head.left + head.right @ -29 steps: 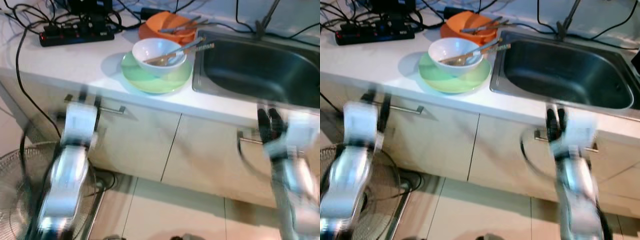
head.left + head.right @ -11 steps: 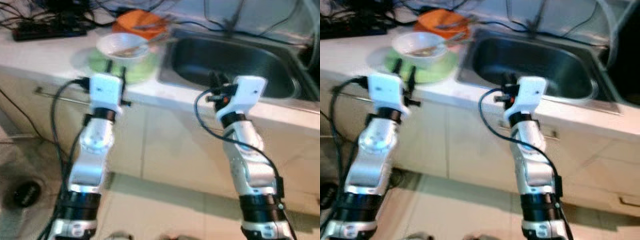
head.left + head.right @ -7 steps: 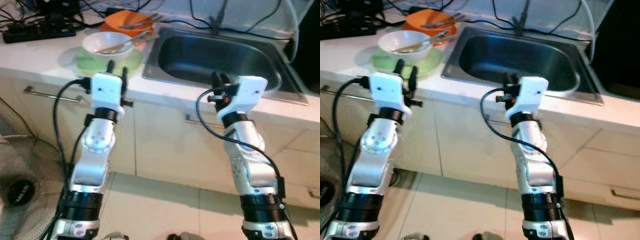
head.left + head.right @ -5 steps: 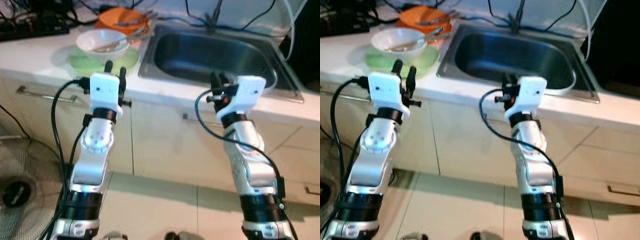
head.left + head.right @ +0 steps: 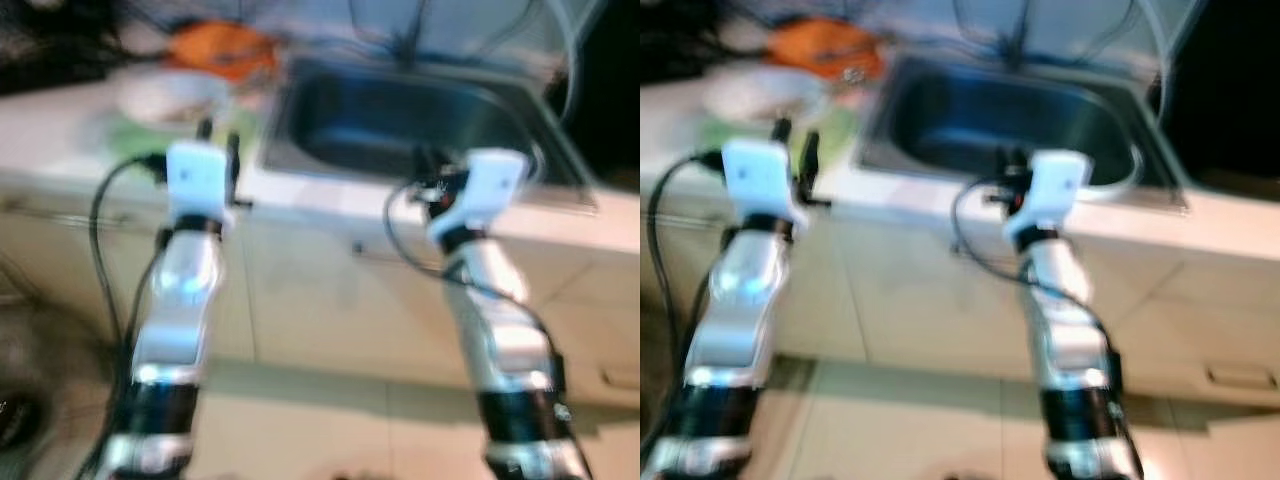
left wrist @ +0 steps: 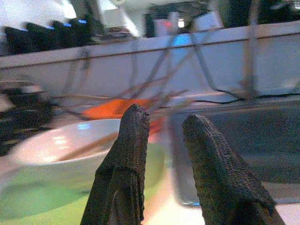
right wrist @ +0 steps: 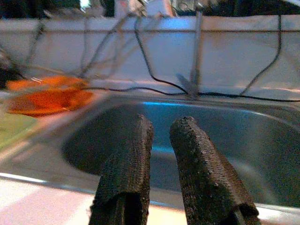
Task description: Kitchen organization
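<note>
The head views are blurred. A white bowl (image 5: pixel 165 95) with utensils in it sits on a green plate (image 6: pixel 37 201) on the white counter (image 5: pixel 60 120). An orange bowl (image 5: pixel 220 45) stands behind it. To the right lies the steel sink (image 5: pixel 400 125). My left gripper (image 5: pixel 218 135) is raised at the counter's front edge, in front of the plate. It is open and holds nothing. My right gripper (image 5: pixel 428 168) is raised at the sink's front rim. Its fingers (image 7: pixel 131 154) stand a narrow gap apart with nothing between them.
Cabinet doors (image 5: pixel 320 290) run below the counter, with tiled floor (image 5: pixel 330 420) in front of them. Dark cables (image 7: pixel 154 70) hang along the white back wall behind the sink. A dark opening (image 5: pixel 1230 90) lies to the right of the sink.
The camera has moved and the head views are now blurred. Both arms came up from below the counter edge 2.7 s ago and are still moving.
</note>
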Available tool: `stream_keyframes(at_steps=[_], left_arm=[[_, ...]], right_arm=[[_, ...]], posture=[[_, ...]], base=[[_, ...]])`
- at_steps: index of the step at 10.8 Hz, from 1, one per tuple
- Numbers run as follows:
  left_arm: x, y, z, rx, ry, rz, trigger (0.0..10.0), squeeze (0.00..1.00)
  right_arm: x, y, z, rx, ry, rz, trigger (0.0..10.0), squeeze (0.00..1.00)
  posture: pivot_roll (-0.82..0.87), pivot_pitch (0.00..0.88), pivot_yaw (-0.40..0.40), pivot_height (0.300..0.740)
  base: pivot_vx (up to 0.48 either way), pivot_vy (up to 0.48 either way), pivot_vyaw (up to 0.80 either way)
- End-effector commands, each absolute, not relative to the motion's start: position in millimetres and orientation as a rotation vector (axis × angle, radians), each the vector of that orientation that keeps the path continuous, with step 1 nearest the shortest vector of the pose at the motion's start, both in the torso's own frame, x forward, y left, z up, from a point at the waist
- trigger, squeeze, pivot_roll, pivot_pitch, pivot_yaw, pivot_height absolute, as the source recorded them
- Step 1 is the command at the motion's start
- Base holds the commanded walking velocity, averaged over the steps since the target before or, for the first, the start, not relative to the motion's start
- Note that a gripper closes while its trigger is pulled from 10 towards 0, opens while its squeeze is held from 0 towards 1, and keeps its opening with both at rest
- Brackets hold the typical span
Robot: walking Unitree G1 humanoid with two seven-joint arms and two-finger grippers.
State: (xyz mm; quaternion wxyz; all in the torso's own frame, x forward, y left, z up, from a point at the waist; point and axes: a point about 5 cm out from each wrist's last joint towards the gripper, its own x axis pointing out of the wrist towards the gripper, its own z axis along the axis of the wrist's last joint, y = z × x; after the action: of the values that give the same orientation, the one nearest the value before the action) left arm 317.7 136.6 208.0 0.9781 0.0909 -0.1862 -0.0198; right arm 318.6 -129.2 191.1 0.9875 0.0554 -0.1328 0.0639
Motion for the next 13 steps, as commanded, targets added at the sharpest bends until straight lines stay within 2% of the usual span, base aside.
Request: stream_keyframes(at_steps=[1,9,11,13], left_arm=[[317.6,141.8,208.3,0.191,-0.371,-0.024,10.0,0.00],[317.2,141.0,212.1,0.203,-0.394,-0.024,10.0,0.00],[317.4,141.1,212.3,0.204,-0.394,-0.025,10.0,0.00],[317.4,140.7,211.4,0.205,-0.390,-0.025,10.0,0.00]], right_arm=[[318.2,-125.1,191.3,0.124,-0.268,0.142,10.0,0.00],[316.8,-122.9,192.8,0.131,-0.285,0.167,10.0,0.00],[315.6,-121.0,194.0,0.124,-0.299,0.172,10.0,0.00],[317.0,-124.8,191.8,0.132,-0.283,0.149,10.0,0.00]], posture=[[0.02,0.083,-0.090,0.740],[0.03,0.080,-0.089,0.740],[0.03,0.081,-0.089,0.740],[0.03,0.081,-0.090,0.740]], base=[[0.330,0.000,0.00],[0.330,0.000,0.00],[0.326,0.000,0.78],[0.332,0.000,0.00]])
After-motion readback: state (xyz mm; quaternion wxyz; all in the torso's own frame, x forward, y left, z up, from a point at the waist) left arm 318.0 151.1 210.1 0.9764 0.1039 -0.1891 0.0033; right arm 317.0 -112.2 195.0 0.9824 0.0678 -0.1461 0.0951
